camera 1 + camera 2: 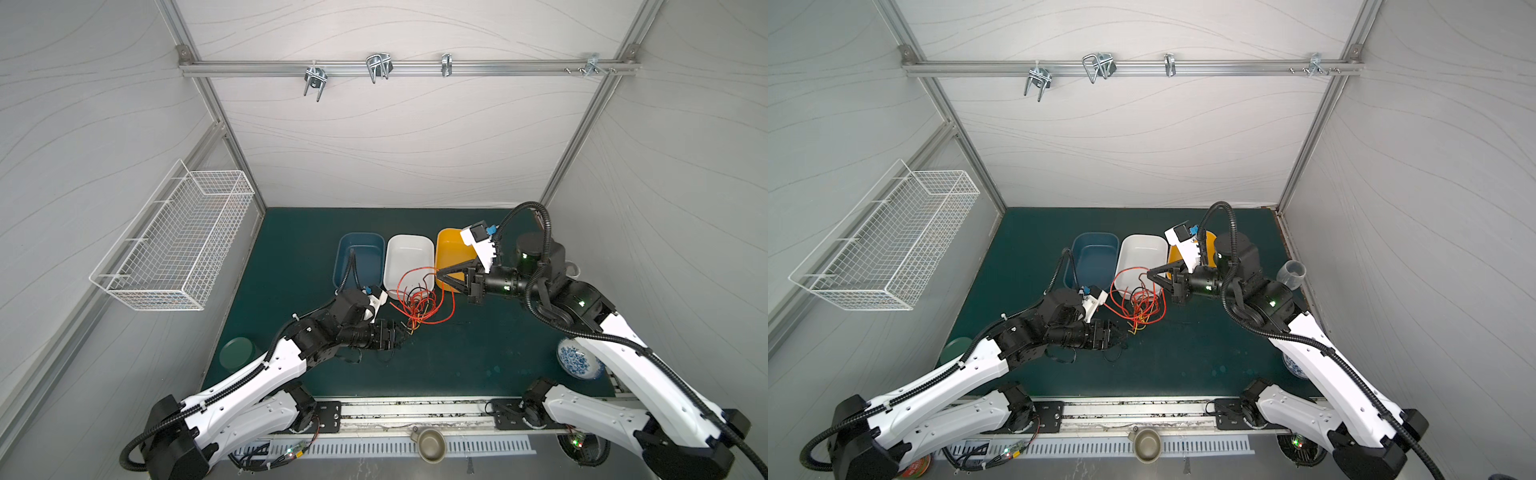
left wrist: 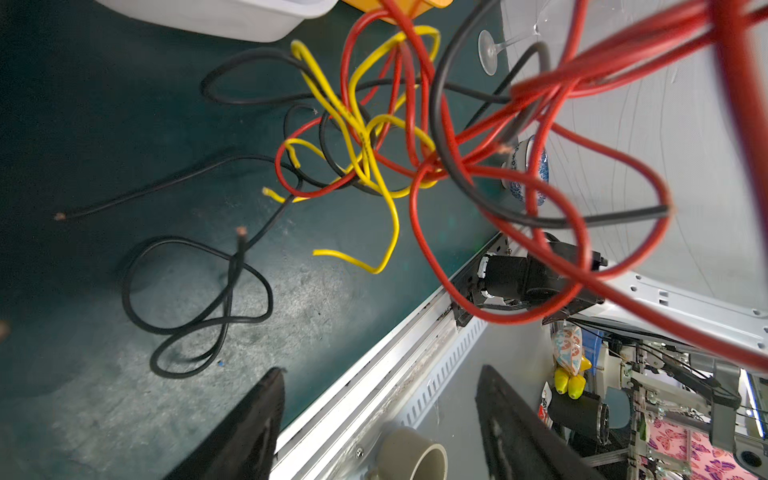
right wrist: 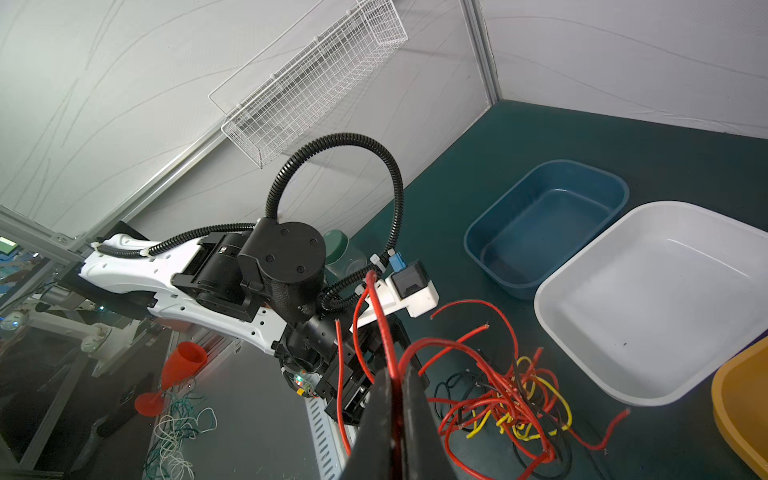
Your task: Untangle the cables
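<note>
Cables [image 1: 419,301], one tangle near three tubs [image 1: 409,249]: right pincer [image 1: 440,275] clamped on red ones, left pincer [image 1: 406,332] apart.

Grey walls [image 1: 395,145] enclose a dark green counter [image 1: 457,357] — a white wire basket [image 1: 178,245] on one wall, metal hooks [image 1: 316,79] along a rail [image 1: 498,66]

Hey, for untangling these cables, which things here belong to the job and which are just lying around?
Belong to the job: cables; right pincer, shut on a red one; left pincer, open beside the tangle.
Just lying about: blue tub; white tub; yellow tub; wire basket; patterned bowl; green-lidded jar.
</note>
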`<state>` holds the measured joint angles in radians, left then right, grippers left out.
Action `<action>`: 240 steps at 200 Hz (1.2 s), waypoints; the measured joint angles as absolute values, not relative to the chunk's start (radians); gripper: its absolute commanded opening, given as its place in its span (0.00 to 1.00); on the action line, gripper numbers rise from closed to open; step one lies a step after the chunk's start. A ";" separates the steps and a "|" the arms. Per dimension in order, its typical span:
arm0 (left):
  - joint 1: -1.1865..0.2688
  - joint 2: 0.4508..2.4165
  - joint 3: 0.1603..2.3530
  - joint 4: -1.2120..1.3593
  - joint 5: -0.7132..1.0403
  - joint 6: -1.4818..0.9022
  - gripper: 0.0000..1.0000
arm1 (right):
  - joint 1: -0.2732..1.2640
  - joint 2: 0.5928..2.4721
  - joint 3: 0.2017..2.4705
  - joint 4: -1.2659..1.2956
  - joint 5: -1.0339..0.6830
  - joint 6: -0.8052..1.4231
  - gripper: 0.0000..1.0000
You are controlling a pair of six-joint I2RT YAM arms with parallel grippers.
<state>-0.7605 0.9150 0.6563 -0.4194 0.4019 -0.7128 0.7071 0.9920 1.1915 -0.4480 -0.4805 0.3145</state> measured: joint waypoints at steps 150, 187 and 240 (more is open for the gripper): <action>-0.760 0.751 0.690 -0.503 0.376 -0.631 0.82 | 0.707 0.960 0.802 -0.295 -0.536 0.376 0.00; -0.760 0.900 0.786 -0.535 0.358 -0.567 0.79 | 0.707 0.955 0.776 -0.269 -0.590 0.376 0.00; -0.760 1.008 0.873 -0.542 0.353 -0.506 0.61 | 0.707 0.955 0.762 -0.237 -0.650 0.378 0.00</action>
